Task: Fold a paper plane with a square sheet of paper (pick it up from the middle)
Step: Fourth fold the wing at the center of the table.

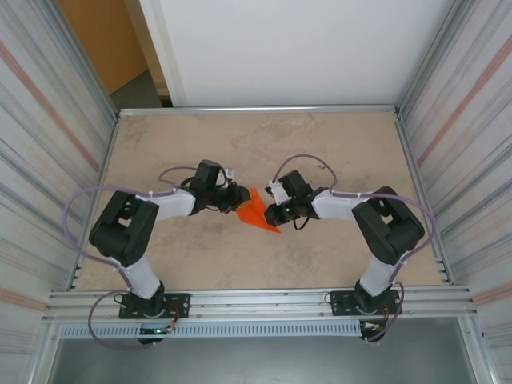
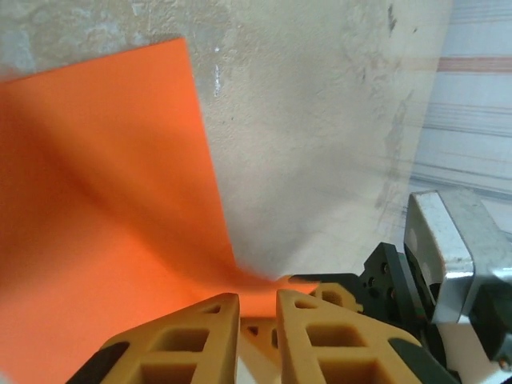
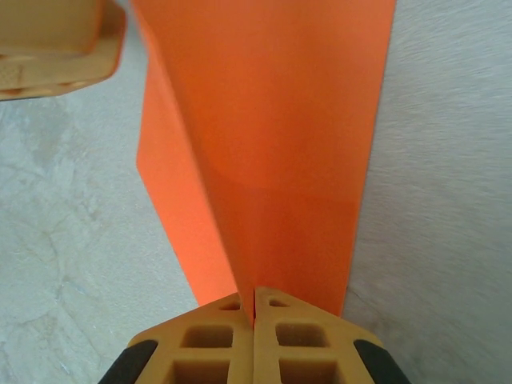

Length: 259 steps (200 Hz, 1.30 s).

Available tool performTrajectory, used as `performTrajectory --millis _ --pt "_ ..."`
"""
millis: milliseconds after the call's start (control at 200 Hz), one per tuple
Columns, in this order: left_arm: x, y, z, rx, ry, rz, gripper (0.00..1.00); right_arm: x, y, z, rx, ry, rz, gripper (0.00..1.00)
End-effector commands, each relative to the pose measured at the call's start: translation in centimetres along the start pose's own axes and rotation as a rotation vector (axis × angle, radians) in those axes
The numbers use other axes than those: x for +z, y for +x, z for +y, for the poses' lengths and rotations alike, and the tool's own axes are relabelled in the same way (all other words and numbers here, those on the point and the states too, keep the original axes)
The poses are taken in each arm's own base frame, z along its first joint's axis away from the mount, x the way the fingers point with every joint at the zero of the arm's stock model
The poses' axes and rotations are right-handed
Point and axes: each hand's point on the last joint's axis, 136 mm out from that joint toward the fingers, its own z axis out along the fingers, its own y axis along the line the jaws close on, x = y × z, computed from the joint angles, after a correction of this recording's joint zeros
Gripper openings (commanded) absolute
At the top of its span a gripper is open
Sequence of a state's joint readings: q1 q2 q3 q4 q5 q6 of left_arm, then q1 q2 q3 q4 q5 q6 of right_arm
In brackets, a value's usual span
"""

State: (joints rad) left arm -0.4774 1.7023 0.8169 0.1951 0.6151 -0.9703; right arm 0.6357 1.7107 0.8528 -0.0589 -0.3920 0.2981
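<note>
Now, place: the sheet of paper (image 1: 254,212) is found between the two grippers, over the middle of the table (image 1: 320,144).
Sheet shape: bright orange and bent along a fold. From above, a pointed triangle is seen, with its tip directed to the near right.
Right gripper (image 3: 254,292): the fingers are pressed together, and a part of the sheet is clamped between their tips. From there the paper is spread away in two sloping faces.
Left gripper (image 2: 258,300): the fingers are seen a little apart. Orange paper is seen in the narrow gap, but it cannot be told whether it is touched by the pads.
Arms: both are bent inward, and the wrists are brought near each other at the sheet.
</note>
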Motion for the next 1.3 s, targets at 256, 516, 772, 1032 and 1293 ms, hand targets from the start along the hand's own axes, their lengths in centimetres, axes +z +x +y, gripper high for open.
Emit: performTrajectory --millis 256,516,772,1032,1293 --pt "1.4 2.3 -0.1 0.006 0.017 0.008 0.13 -2.8 3.1 -0.8 0.058 0.165 0.045 0.00" --pt "2.2 3.4 2.2 -0.038 -0.031 0.030 0.08 -1.6 3.7 0.1 0.079 0.129 0.127 0.00" --pt "2.5 4.1 3.6 -0.044 -0.081 0.053 0.06 -0.7 4.1 0.7 0.092 0.089 0.186 0.00" --pt "3.0 4.5 4.1 -0.057 -0.099 0.086 0.06 -0.5 4.2 0.7 0.157 0.007 0.181 0.00" --pt "3.0 4.8 4.7 -0.069 -0.122 0.100 0.06 -0.7 4.5 0.3 0.211 -0.078 0.140 0.02"
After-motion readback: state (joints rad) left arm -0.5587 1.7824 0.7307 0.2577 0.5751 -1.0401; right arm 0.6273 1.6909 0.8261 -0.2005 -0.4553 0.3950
